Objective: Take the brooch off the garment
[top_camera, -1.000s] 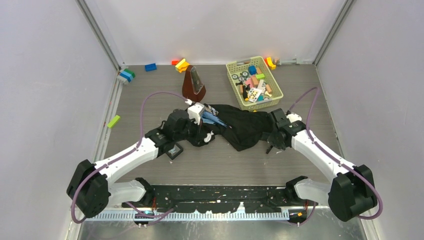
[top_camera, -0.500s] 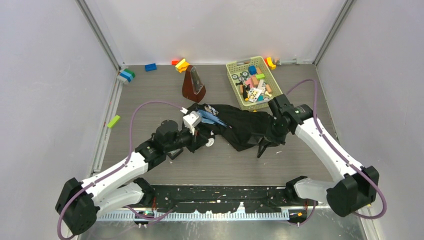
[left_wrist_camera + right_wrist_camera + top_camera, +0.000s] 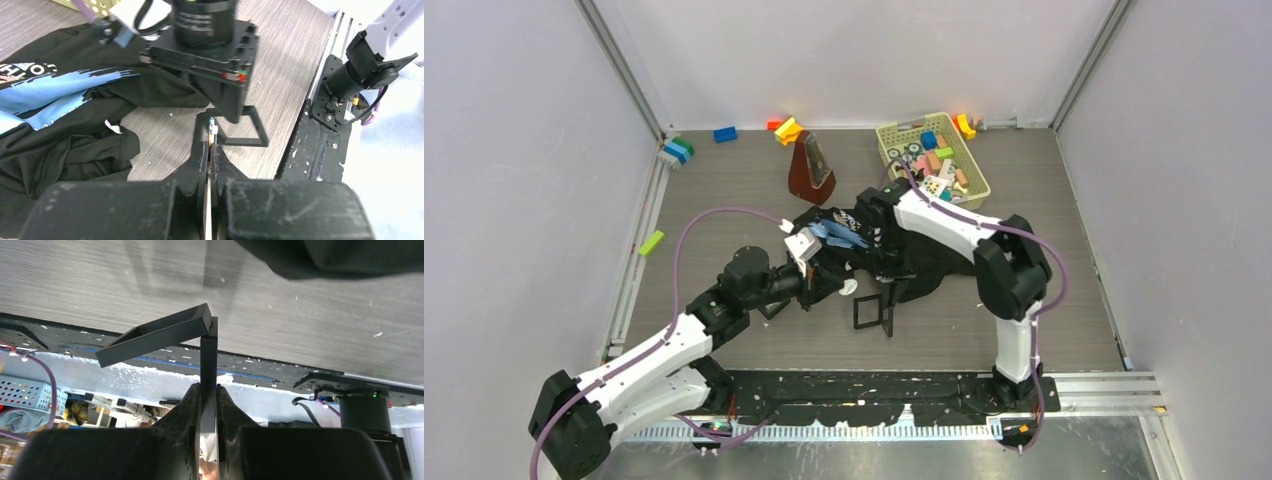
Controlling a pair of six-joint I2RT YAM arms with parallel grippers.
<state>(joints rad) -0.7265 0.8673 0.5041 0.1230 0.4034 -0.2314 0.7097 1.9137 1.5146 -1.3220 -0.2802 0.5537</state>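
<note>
The black garment with a blue print lies crumpled mid-table; it also shows in the left wrist view and the right wrist view. My left gripper is shut on a small thin brooch, seen as a white disc just off the garment's near edge, over bare table. My right gripper points down at the table in front of the garment, close to the left gripper's tips. Its triangular fingers are shut on a black frame.
A brown metronome stands behind the garment. A yellow-green basket of small toys sits at the back right. Coloured blocks lie along the back wall, a green one at the left. The black base rail runs along the near edge.
My right arm has swung from the garment's right side across it to the front, gripper now pointing down. My left gripper has drawn back slightly toward the near side with the white brooch.
</note>
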